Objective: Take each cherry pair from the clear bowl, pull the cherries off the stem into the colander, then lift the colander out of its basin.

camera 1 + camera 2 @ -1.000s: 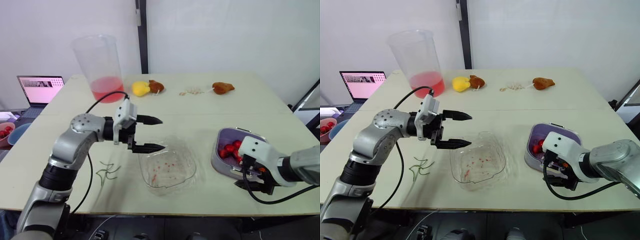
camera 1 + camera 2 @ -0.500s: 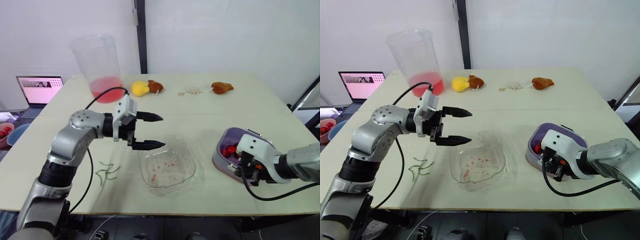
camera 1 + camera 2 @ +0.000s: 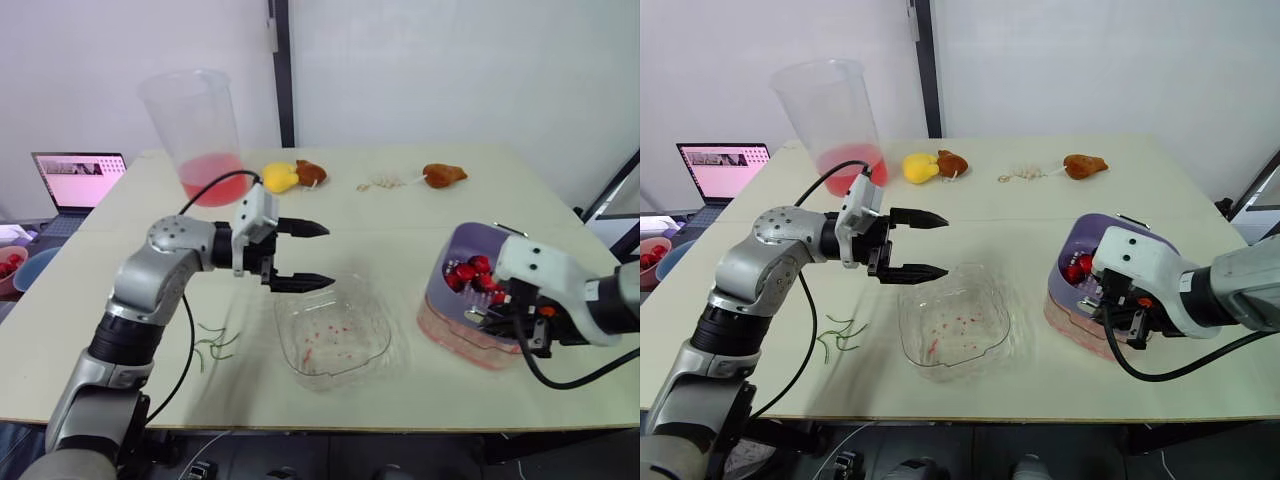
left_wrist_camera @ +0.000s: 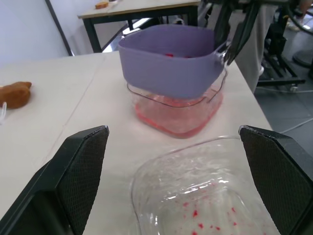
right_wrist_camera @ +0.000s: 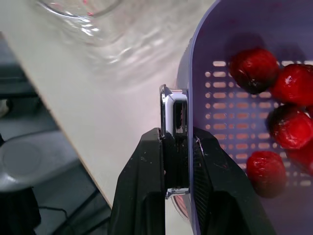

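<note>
Colander (image 4: 168,68), the purple one, hangs tilted over its basin (image 4: 178,115) at the right side of the worktop (image 3: 380,215), near the front edge. The right jaws are clamped tight on its rim, one finger inside the wall and one outside (the right wrist view shows this plainly). Red cherries (image 5: 288,127) lie heaped in the colander's slotted bottom. The basin sits flat on the worktop below, clear plastic with a pink tint. Whether the colander's underside is quite free of the basin's rim I cannot tell; the two overlap from where the cameras look.

The clear bowl (image 3: 330,300) stands at the middle of the worktop, just left of the basin, with nothing in it but red specks and smears. The left jaws hover above the bowl's far left corner, spread wide and gripping nothing, fingers pointing towards the colander. A few green stems (image 3: 215,340) lie loose on the worktop to the left of the bowl. At the far left corner stands a tall measuring jug (image 3: 195,130) with pink liquid in its bottom, and beyond the worktop's left edge an open laptop (image 3: 78,180).
</note>
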Controlling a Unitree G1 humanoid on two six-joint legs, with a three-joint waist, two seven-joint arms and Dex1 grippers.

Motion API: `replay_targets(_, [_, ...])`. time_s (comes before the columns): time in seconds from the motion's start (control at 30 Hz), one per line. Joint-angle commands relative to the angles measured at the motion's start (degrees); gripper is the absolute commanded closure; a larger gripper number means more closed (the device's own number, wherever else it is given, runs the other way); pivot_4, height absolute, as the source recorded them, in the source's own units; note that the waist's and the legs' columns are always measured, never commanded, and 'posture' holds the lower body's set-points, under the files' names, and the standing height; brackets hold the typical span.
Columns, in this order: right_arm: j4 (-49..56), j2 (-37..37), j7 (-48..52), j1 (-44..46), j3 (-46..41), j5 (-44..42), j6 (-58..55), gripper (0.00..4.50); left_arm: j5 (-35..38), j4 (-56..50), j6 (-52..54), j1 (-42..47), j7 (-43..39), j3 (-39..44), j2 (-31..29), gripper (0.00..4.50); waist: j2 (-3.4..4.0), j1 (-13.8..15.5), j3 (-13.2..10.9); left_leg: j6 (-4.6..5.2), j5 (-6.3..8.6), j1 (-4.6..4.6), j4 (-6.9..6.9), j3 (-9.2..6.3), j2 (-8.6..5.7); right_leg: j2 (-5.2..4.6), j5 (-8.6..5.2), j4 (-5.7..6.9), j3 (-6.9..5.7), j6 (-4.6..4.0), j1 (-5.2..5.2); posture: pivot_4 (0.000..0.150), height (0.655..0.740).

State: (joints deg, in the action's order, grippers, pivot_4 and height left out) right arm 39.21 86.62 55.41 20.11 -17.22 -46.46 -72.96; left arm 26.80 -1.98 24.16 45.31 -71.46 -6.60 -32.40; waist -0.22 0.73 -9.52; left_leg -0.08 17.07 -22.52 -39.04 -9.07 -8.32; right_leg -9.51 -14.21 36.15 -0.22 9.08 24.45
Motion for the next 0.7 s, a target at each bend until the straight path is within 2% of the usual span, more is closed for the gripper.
replay_targets(0.03, [-1.74,1.41,2.31,1.57,-1.85,-0.56,2.39,4.30,-0.14,-0.57,-0.99,0.82,-0.53,0.34,-0.37,0.00,0.00,-0.02,0.00,0.00,0.00,0.00,0.00,0.01,0.00,0.00,0.00,0.00,0.00,0.00,0.00,0.150,0.7400])
replay_targets(0.27, [-3.19,1.82,3.76,1.50,-3.97,-1.21,1.22,4.30,0.83,-1.37,0.91,0.37,0.38,1.45,-0.70,0.00,0.00,0.01,0.00,0.00,0.00,0.00,0.00,0.00,0.00,-0.01,0.00,0.01,0.01,0.00,0.01,0.150,0.7400])
replay_targets(0.7, [-3.92,-1.90,0.98,-1.04,-8.03,-2.49,-2.32,4.30,0.48,-0.32,0.77,1.32,0.19,1.35,-1.14,0.00,0.01,0.03,0.00,0.00,0.00,-0.01,0.00,0.00,0.00,-0.01,0.00,0.01,0.01,0.00,0.01,0.150,0.7400])
